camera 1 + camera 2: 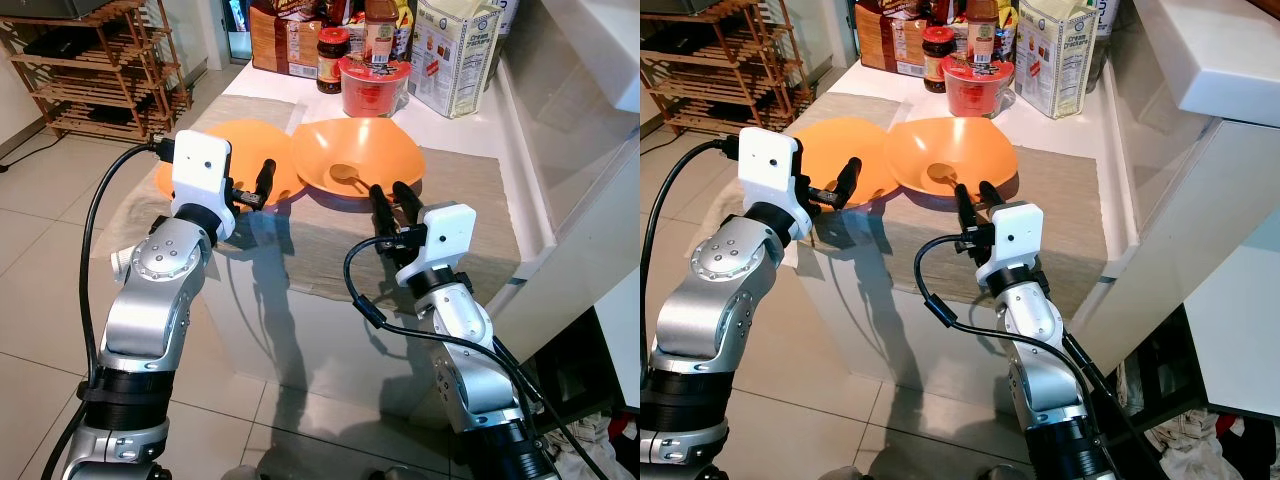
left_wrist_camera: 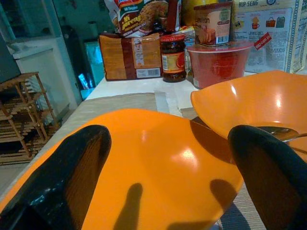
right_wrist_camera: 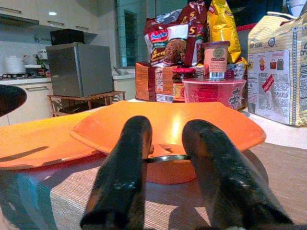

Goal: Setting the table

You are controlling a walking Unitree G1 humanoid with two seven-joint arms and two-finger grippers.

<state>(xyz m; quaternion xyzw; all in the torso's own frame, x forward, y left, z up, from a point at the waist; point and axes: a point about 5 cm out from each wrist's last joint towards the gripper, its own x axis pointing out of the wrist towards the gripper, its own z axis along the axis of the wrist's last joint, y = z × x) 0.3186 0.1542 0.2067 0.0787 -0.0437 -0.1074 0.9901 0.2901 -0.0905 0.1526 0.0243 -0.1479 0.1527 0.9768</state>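
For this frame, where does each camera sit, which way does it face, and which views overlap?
Left eye view: on the head, looking forward and down at the table; both silver arms show, left gripper at the orange plate.
Right eye view: the same scene from the other eye; right gripper by the orange bowl.
Left wrist view: along its fingers, over the plate.
Right wrist view: along its fingers toward the bowl.
All four share the plate, bowl and red cup.
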